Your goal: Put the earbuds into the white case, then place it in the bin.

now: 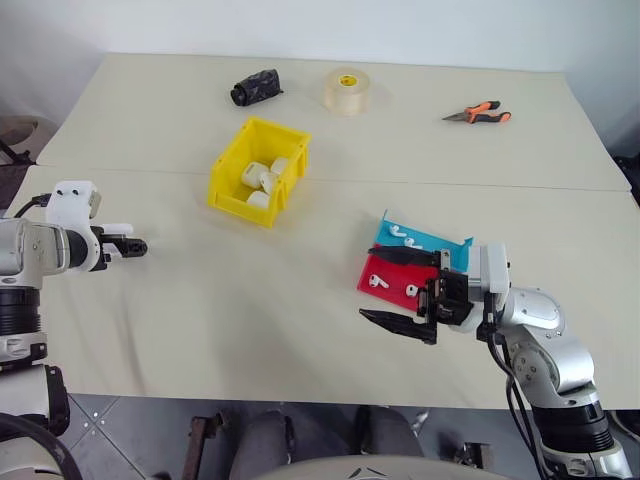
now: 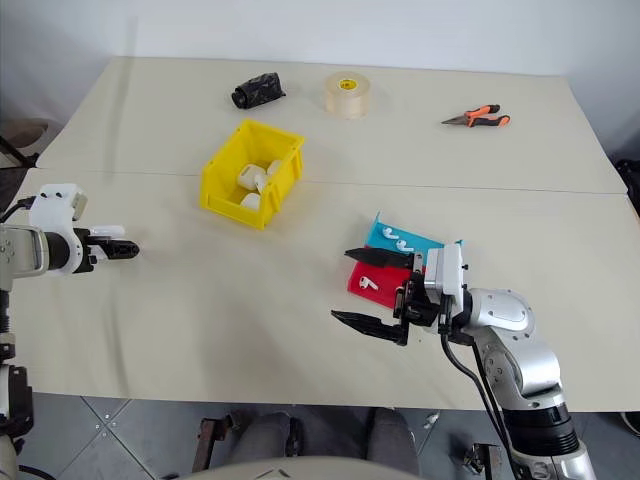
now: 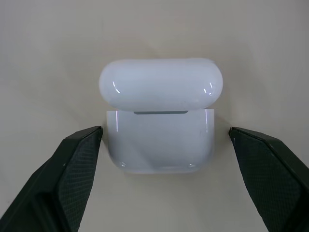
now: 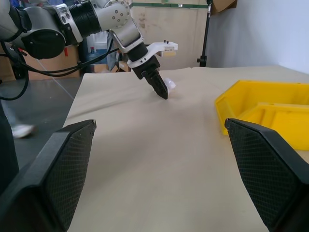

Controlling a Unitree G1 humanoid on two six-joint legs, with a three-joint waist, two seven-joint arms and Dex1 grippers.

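Left wrist view is showing the white case (image 3: 159, 116) sitting on the beige worktop (image 3: 154, 29) with its lid hinged up, lying between the two black fingers (image 3: 67, 169) of the left gripper (image 3: 164, 140); the jaws are standing wide open on either side of it, with a sliver of gap at each flank, not touching. From the head views that case is partly hidden behind the left gripper (image 1: 135, 246), which is hanging near the worktop's 9 o'clock edge.

Earbuds (image 1: 400, 235) are lying on a flat red-and-blue tray (image 1: 395, 275) at about 4 o'clock of the worktop's middle: two are resting on the red half, and at least one on the blue. The right gripper (image 1: 400, 290) is hovering just beside the tray, its jaws spread wide and holding nothing.

The bin (image 1: 230, 185), bright yellow, is sitting at roughly 11 o'clock of the middle, and several white rounded cases are lying inside it. The right wrist view is catching the bin's wall (image 4: 251, 104) and the left gripper across the worktop.

Along the far edge, a black bundle (image 1: 256, 88), a roll of clear tape (image 1: 346, 90) with a yellow core label too small to read, and orange-handled pliers (image 1: 480, 114) are lying well apart.
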